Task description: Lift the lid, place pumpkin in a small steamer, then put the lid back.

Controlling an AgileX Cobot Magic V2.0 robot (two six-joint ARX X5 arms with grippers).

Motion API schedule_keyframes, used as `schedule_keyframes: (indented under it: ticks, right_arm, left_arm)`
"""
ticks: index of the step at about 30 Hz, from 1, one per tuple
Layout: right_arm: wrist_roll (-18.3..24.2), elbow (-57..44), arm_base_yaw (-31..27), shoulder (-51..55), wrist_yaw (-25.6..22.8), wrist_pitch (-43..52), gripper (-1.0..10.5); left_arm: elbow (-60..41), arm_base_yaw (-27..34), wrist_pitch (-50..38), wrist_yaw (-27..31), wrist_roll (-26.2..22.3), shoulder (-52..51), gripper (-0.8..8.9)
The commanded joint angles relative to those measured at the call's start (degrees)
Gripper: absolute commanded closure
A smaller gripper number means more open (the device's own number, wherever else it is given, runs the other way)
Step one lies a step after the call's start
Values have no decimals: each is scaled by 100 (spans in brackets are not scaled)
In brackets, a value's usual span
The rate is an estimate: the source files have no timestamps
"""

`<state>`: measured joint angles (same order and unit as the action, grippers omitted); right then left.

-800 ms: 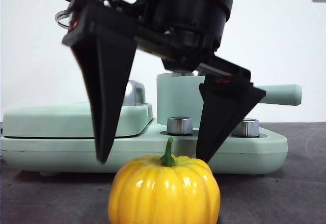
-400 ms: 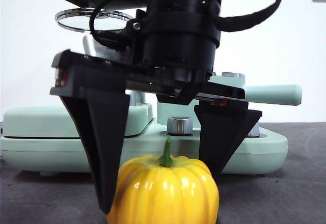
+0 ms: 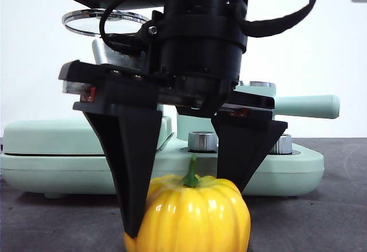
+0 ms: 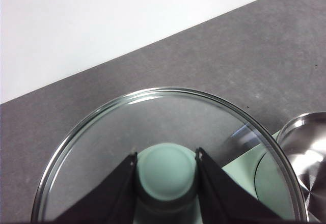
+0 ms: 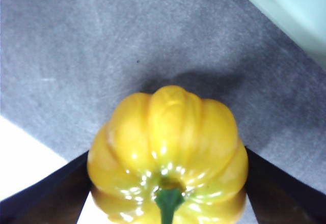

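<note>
Pumpkin [image 3: 192,215] is sitting on the dark table [image 3: 321,217], the right gripper [image 3: 183,200] clamping its sides. The left gripper [image 4: 166,170] is pinching the lid [image 3: 103,22] knob, holding it raised beside the steamer [image 3: 289,107].

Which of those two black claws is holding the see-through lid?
The left gripper, pinching the lid by its mint knob, raised. The right gripper straddles the pumpkin on the table instead.
</note>
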<state>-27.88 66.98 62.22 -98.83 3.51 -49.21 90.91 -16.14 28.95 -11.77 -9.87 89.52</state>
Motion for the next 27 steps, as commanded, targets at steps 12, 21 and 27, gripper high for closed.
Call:
schedule_keyframes:
  ticks: [12, 21, 27]
  right_arm:
    - [933, 2081, -713, -85, 256, -2251, 583]
    - [1532, 3733, -1937, -188, 98, -2686, 583]
    - [1821, 4537, -2616, -610, -72, -2559, 583]
  left_arm:
    - [192, 103, -131, -9, -15, 24, 798]
    - [192, 162, -127, -9, -15, 26, 798]
    - [192, 162, -127, -9, -13, 28, 798]
